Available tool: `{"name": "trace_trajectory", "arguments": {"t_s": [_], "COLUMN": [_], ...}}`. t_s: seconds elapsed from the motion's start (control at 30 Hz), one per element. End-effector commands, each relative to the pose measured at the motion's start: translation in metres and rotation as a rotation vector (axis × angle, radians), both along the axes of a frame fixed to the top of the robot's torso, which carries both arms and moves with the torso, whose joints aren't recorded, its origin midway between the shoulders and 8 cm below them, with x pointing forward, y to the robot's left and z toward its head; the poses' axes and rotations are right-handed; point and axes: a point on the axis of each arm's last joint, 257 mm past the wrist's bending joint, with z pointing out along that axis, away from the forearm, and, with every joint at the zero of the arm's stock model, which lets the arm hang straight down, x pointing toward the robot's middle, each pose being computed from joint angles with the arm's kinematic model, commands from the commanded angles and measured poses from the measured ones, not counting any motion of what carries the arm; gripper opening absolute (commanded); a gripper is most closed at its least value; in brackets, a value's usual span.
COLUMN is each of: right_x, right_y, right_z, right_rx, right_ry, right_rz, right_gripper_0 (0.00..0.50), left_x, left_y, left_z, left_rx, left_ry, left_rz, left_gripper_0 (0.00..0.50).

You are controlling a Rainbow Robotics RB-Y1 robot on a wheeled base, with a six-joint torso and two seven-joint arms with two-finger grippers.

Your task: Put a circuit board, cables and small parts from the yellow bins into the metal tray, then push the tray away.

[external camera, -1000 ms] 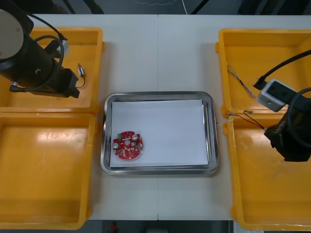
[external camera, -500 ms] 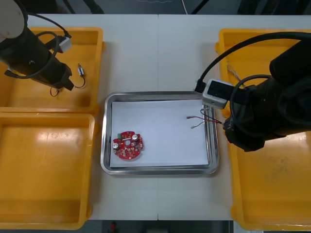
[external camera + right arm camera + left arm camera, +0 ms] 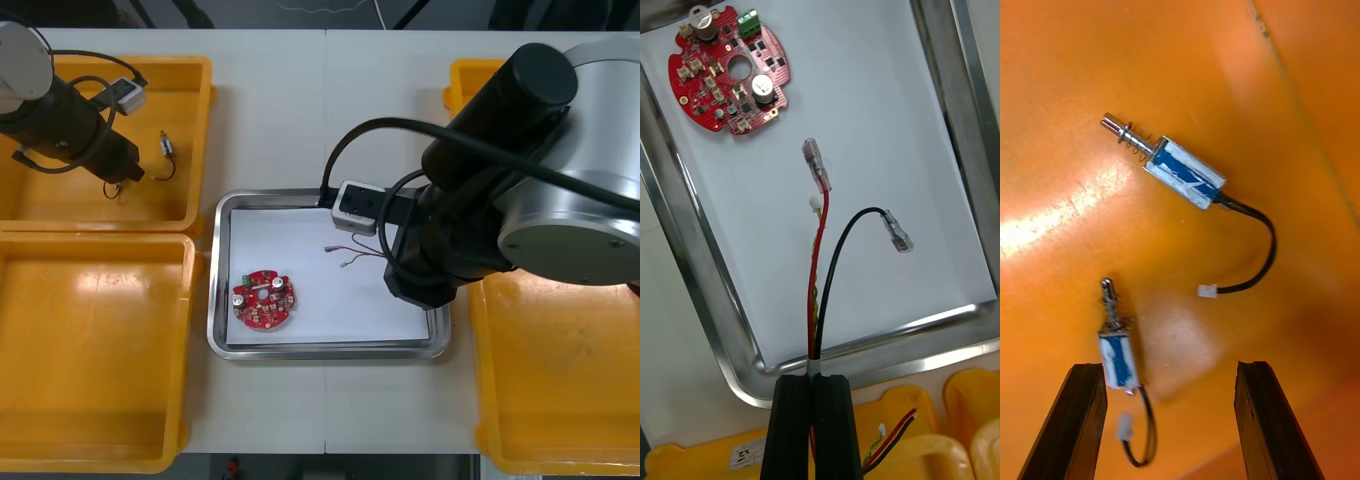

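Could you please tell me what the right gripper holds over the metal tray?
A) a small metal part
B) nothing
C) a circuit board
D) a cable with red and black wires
D: the right gripper is shut on a cable with red and black wires above the metal tray; the left gripper stands open over a yellow bin.

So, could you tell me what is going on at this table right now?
The right gripper is shut on a cable with red and black leads and holds it over the tray, its loose ends above the white inside. One board already lies in the tray, towards its left side. The left gripper hovers open over two small metal parts in the far left bin; neither is picked up yet.
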Motion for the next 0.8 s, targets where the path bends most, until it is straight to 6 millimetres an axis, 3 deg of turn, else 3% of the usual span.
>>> {"name": "trace_trajectory", "arguments": {"t_s": [0.03, 0.27, 0.5, 0.67, 0.73, 0.77, 0.8], "right_x": [0.004, 0.003, 0.004, 0.005, 0.005, 0.005, 0.004], "right_y": [0.020, 0.036, 0.038, 0.033, 0.032, 0.031, 0.030], "right_z": [-0.005, -0.041, -0.090, -0.115, -0.121, -0.125, -0.129], "right_rx": [-0.071, -0.086, -0.090, -0.091, -0.093, -0.096, -0.099], "right_ry": [-0.070, -0.071, -0.015, 0.020, 0.031, 0.038, 0.045], "right_rz": [0.147, 0.186, 0.181, 0.161, 0.155, 0.153, 0.152], "right_gripper_0": [0.000, 0.004, 0.005, 0.006, 0.006, 0.004, 0.005], "left_x": [0.021, 0.028, 0.033, 0.034, 0.034, 0.033, 0.033], "left_y": [0.024, 0.027, 0.025, 0.021, 0.021, 0.021, 0.021], "left_z": [0.033, 0.019, 0.001, -0.010, -0.013, -0.017, -0.018], "left_rx": [0.028, 0.029, 0.061, 0.060, 0.059, 0.056, 0.054], "left_ry": [-0.087, -0.090, -0.092, -0.087, -0.091, -0.089, -0.091], "left_rz": [0.027, 0.040, 0.036, 0.035, 0.034, 0.033, 0.035], "left_gripper_0": [0.500, 0.500, 0.500, 0.500, 0.194, 0.004, 0.000]}}
